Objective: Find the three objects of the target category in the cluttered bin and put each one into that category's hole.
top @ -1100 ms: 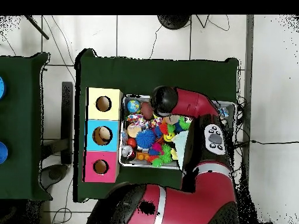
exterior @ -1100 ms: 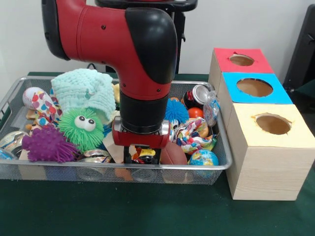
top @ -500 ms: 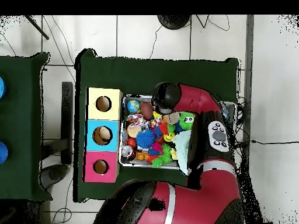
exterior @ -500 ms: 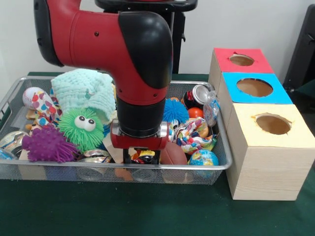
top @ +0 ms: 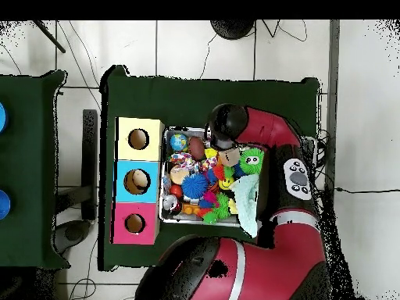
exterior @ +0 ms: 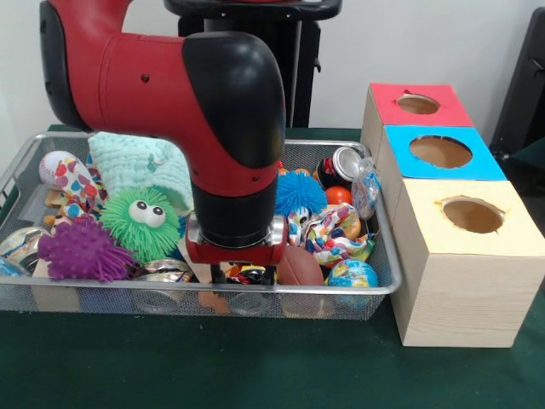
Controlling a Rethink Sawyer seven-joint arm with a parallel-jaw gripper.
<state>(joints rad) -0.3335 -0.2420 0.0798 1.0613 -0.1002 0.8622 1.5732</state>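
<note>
Hiding the gripper overhead, arm; front view: low among toys, spread or pinched unclear.

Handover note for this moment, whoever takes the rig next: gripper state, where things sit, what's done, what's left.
Gripper: low in the wire bin, near its front rim; open or shut cannot be told, the wrist hides it.
Bin full of clutter: green googly-eyed ball, purple spiky ball, small football, globe ball, can.
Red, blue and yellow holes show nothing inside.
Left: apparently all three picks.
</note>
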